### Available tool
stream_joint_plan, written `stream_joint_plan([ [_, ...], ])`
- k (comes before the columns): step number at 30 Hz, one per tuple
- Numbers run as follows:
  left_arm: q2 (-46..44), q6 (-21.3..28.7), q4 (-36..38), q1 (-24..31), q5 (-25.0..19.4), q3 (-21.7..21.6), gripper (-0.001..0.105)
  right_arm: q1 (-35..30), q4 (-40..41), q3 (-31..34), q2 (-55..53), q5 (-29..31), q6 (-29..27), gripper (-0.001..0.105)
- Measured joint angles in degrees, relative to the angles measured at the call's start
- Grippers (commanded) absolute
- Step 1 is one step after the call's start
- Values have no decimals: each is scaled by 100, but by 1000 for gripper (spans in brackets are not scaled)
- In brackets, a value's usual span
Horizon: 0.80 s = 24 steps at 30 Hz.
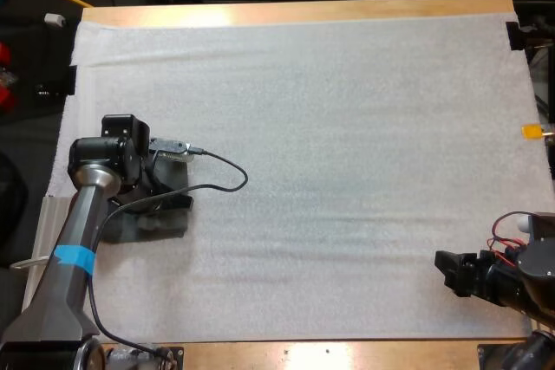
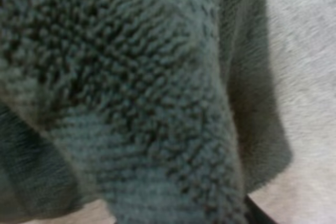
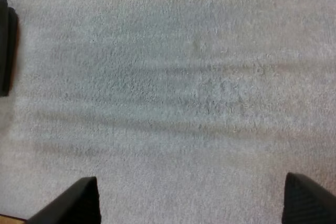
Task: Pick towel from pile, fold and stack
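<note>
A dark grey-green towel (image 1: 160, 224) lies bunched on the white mat (image 1: 347, 127) near its left edge. My left gripper (image 1: 171, 200) points down into it, shut on the towel. In the left wrist view the towel's looped pile (image 2: 147, 103) hangs right in front of the camera, with a strip of mat beside it and a black fingertip (image 2: 258, 214) at its lower hem. At the mat's near right corner my right gripper (image 1: 447, 271) hovers high and open. Its two fingers stand wide apart over bare mat (image 3: 191, 184).
The mat covers most of the wooden table (image 1: 303, 11), with wood showing along the far and near edges. A dark flat object (image 3: 5, 45) sits at the edge of the right wrist view. Small black clips hold the mat's far corners (image 1: 513, 34).
</note>
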Motion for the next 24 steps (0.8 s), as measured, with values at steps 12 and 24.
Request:
stream_joint_plan([
  [12, 6, 175, 0, 0, -513, 0, 0, 0, 0, 0, 0, 0, 0, 69],
  [24, 6, 183, 0, 0, -541, 0, 2, 0, 0, 0, 0, 0, 0, 69],
])
